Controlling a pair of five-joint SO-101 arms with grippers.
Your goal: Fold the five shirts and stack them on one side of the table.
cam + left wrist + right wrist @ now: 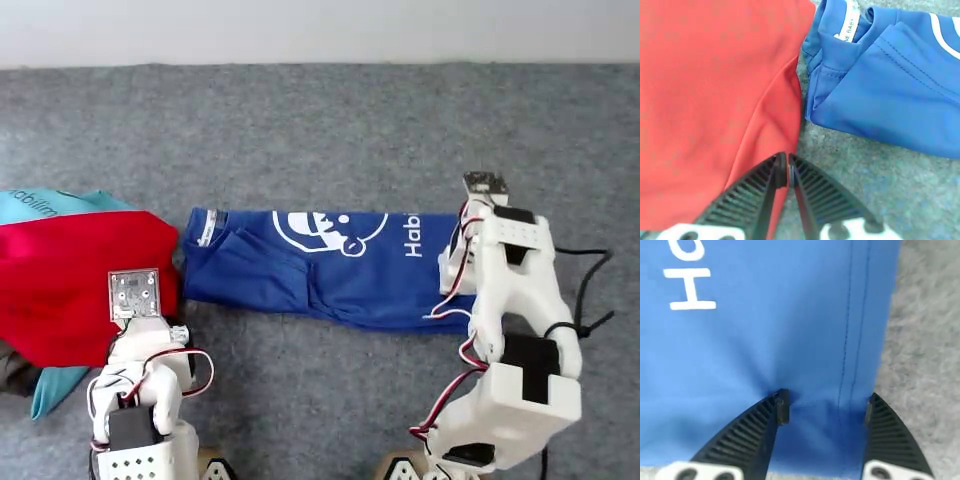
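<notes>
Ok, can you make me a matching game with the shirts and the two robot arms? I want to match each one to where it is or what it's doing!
Things:
1. blue shirt
2. red shirt
3. left gripper
4. right gripper

Places and states:
A. fingers shut
B. lies spread in the middle of the table
C. fingers open over blue cloth
D. lies on a teal shirt

Pairs: 1-B, 2-D, 3-A, 4-C

grey table (320,130) beyond the blue shirt (330,275) gives passage; the red shirt (70,280) crowds its collar end.
</notes>
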